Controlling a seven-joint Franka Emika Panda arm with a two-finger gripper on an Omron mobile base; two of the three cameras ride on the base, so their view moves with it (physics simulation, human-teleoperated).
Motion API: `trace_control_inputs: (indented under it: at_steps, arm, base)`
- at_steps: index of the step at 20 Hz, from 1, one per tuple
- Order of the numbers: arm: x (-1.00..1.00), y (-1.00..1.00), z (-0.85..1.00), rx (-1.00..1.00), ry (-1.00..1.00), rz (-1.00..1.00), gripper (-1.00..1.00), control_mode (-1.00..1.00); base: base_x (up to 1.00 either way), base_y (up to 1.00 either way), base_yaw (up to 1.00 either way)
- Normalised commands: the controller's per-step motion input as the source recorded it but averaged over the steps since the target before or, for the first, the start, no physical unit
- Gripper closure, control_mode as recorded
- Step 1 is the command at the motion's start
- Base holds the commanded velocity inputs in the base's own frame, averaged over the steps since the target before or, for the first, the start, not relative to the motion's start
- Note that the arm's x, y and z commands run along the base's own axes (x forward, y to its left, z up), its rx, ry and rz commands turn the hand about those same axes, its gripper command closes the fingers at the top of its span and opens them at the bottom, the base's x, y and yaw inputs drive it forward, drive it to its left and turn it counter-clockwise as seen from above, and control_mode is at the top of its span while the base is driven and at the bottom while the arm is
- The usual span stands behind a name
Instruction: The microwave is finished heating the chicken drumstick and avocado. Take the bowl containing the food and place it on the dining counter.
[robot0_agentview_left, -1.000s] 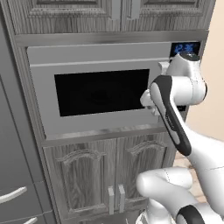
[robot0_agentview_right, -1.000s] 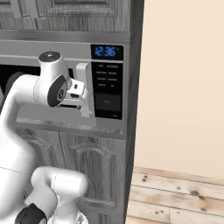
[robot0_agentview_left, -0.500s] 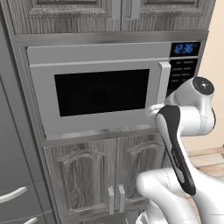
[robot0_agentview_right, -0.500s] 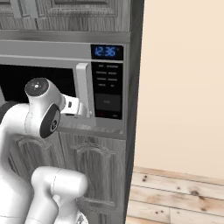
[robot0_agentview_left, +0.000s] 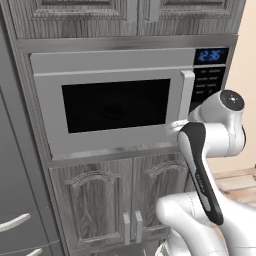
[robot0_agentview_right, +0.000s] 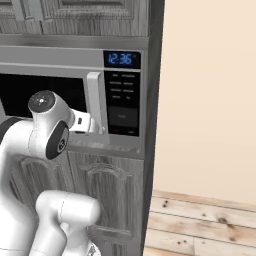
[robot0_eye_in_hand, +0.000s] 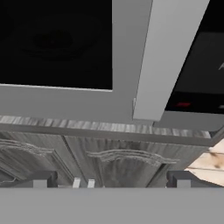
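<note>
The gripper (robot0_eye_in_hand: 111, 181) is seen in the hand view with its fingers (robot0_eye_in_hand: 41, 180) spread wide apart at the two lower corners, and nothing is held between them. In the right base view the gripper (robot0_agentview_right: 92, 125) is shown just in front of the lower end of the handle (robot0_agentview_right: 96, 102), low on the door's right side; whether it touches the handle cannot be told. In the left base view the arm (robot0_agentview_left: 210, 150) is raised from the lower right, and the hand is reached toward the door's lower right corner, below the handle (robot0_agentview_left: 186, 92). Beyond the fingers in the hand view, the handle (robot0_eye_in_hand: 164, 57) is seen as a pale bar slanting down the frame, with its lower end close above the gripper. The microwave (robot0_agentview_left: 115, 107) is shut, and its door lies flush with the steel front. The black window (robot0_agentview_left: 116, 104) is dark, and a faint round shape is made out behind it in the hand view; what it is cannot be told. To the right of the handle the keypad (robot0_agentview_right: 122, 102) is set, with the blue digits (robot0_agentview_right: 120, 59) lit above it. Grey cabinet doors (robot0_agentview_left: 117, 197) are seen under the microwave. Further right, a beige wall (robot0_agentview_right: 210, 95) and wood floor (robot0_agentview_right: 200, 225) are shown.
</note>
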Motion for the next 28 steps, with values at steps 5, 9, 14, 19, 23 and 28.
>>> trace_control_inputs:
  at_steps: [5, 9, 14, 19, 23, 28]
  arm:
    - [0.0, 0.0, 0.0, 0.0, 0.0, 0.0, -1.0, 1.0]
    - [0.0, 0.0, 0.0, 0.0, 0.0, 0.0, -1.0, 1.0]
    - [0.0, 0.0, 0.0, 0.0, 0.0, 0.0, -1.0, 1.0]
    - [0.0, 0.0, 0.0, 0.0, 0.0, 0.0, -1.0, 1.0]
    - [0.0, 0.0, 0.0, 0.0, 0.0, 0.0, -1.0, 1.0]
    - [0.0, 0.0, 0.0, 0.0, 0.0, 0.0, -1.0, -1.0]
  base:
    - [-0.16, -0.16, 0.0]
    - [-0.33, -0.38, 0.0]
    - [-0.37, -0.31, 0.0]
    - [-0.44, -0.11, 0.0]
    - [-0.45, -0.05, 0.0]
    - [0.0, 0.0, 0.0]
